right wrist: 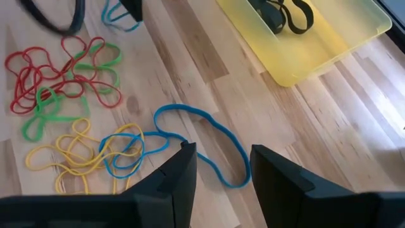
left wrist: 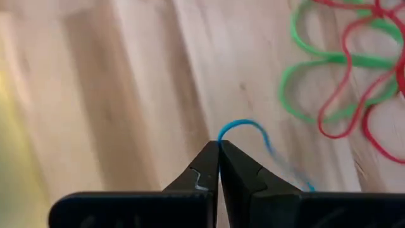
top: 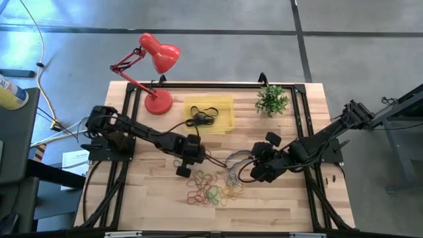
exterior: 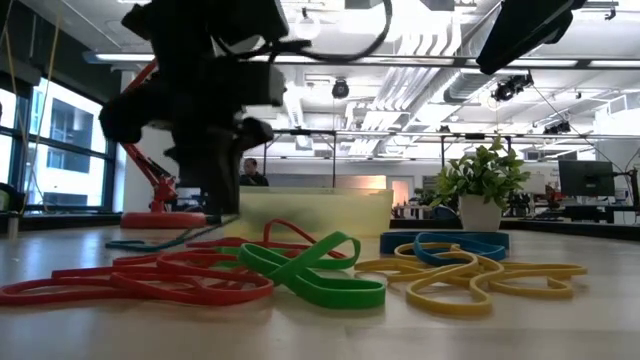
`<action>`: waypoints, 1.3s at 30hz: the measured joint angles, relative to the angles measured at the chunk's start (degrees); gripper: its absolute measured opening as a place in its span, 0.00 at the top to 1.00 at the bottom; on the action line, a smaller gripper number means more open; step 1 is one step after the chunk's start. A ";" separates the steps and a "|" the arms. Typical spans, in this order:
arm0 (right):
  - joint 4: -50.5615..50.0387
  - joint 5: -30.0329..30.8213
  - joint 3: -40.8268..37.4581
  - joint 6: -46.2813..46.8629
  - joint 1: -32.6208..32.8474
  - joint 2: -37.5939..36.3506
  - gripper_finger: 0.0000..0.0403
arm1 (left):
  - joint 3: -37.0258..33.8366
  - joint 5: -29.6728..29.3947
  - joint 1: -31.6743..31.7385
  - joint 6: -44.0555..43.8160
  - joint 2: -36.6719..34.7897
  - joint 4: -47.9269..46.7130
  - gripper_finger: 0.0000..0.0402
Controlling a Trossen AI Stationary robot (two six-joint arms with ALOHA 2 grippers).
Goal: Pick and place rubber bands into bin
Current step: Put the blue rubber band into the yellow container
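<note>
The bin [top: 221, 118], shallow translucent yellow plastic holding black loops, sits beyond the left gripper [left wrist: 219, 147]. Its jaws are pinched closed on a thin blue rubber band [left wrist: 243, 125]; red and green bands [left wrist: 342, 76] lie just beside it.

The right gripper [right wrist: 221, 158] hovers with fingers apart over a larger blue band [right wrist: 209, 126].

Four cameras I'm watching: one overhead, one at tabletop, two on the wrists.
I'm getting the high view looking straight down on the whole table [top: 291, 198]; the low view is sitting level with the wood, facing the room, very near the rubber bands [exterior: 310, 268]. Left wrist is looking close at the boards, right wrist from farther off; both are sharing that pile, and the bin [right wrist: 316, 44] is appearing overhead too.
</note>
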 joint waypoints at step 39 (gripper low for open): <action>0.00 2.26 0.00 -0.22 0.00 0.02 0.66 | 6.15 -6.72 18.84 15.25 -17.49 19.47 1.00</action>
